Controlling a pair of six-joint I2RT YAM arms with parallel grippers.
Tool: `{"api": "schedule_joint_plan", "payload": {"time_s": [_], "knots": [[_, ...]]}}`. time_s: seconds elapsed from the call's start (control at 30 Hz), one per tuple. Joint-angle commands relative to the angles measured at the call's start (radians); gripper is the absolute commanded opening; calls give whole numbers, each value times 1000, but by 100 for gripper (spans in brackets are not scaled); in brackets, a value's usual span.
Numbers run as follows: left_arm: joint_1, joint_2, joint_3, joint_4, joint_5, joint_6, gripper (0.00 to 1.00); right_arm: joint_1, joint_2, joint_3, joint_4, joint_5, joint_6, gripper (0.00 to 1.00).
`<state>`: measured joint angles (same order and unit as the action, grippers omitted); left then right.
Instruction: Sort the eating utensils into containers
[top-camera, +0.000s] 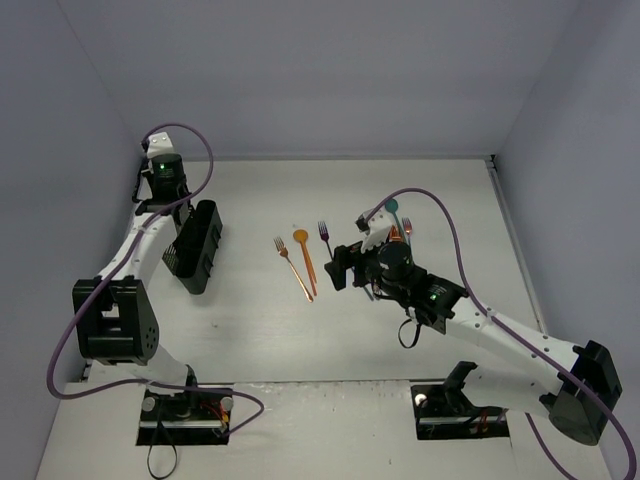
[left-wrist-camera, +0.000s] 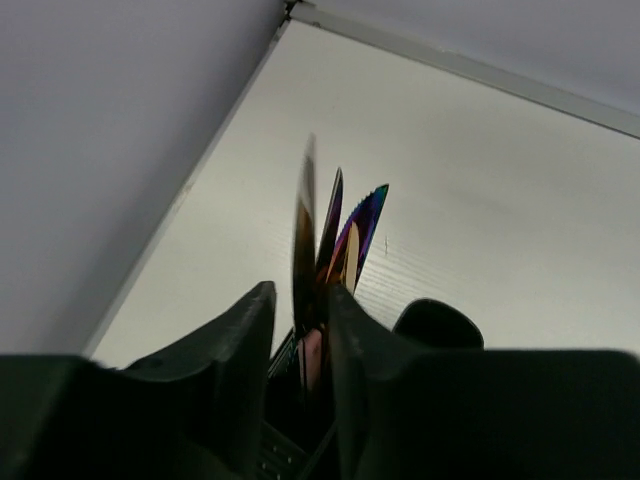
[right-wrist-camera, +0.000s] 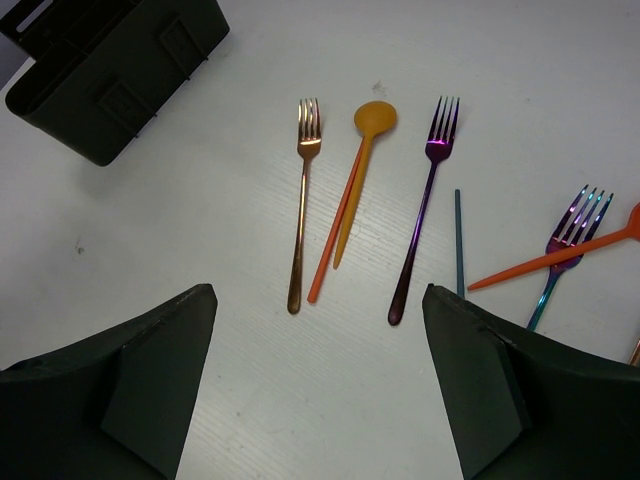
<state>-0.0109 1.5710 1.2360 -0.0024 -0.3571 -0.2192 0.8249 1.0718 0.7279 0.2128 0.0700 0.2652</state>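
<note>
On the left wrist feed I see the left gripper (left-wrist-camera: 302, 305) with its fingers (left-wrist-camera: 245, 335) drawn close together on a dark knife (left-wrist-camera: 305, 225). The blade is blurred and points up and away from the camera. Just behind it stand two iridescent knives (left-wrist-camera: 365, 220), blades up (I can't tell from here which compartment they sit in). On the overhead feed that arm reaches over the far end of the black wire-mesh caddy (top-camera: 195, 250), which stands on the white table (top-camera: 250, 340) near the left wall.

The right gripper (right-wrist-camera: 318, 300) hangs over the loose cutlery with its fingers (right-wrist-camera: 130, 380) spread wide and nothing between them. Below it, side by side with their heads pointing away from the camera, lie a copper fork (right-wrist-camera: 303, 200), an orange spoon (right-wrist-camera: 372, 125) and a purple fork (right-wrist-camera: 428, 190). An orange-red handle (right-wrist-camera: 335, 225) lies against the spoon's stem. To their right is a slim teal handle (right-wrist-camera: 459, 240), then an iridescent fork (right-wrist-camera: 570, 235) crossed by another orange handle (right-wrist-camera: 545, 262). All of these lie well apart from the caddy, whose corner shows at the upper left of that feed.
</note>
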Motion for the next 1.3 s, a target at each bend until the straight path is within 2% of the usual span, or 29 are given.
{"api": "schedule_joint_plan", "payload": {"time_s": [0.0, 0.13, 0.3, 0.47, 0.6, 0.8, 0.9, 1.07, 1.27], "knots": [[5, -96, 81, -68, 1, -44, 31, -4, -4, 5, 36, 20, 16, 81], [5, -144, 141, -225, 46, -78, 57, -3, -11, 11, 13, 43, 18, 81], [-30, -222, 197, -446, 166, -181, 68, -4, -31, 18, -38, 109, 25, 81], [-193, -258, 175, -598, 265, -285, 68, -6, -58, 27, -109, 163, 32, 81], [-323, -248, 118, -600, 313, -428, 68, -6, -95, 24, -158, 203, 50, 81], [-523, -58, 106, -596, 231, -599, 68, -9, -122, 5, -199, 240, 82, 81], [-559, 21, 119, -594, 206, -677, 67, -9, -131, -6, -207, 240, 86, 81], [-584, 121, 129, -587, 176, -796, 60, -10, -161, -26, -210, 237, 93, 81], [-594, 225, 157, -585, 156, -846, 50, -12, -173, -49, -211, 240, 94, 81]]}}
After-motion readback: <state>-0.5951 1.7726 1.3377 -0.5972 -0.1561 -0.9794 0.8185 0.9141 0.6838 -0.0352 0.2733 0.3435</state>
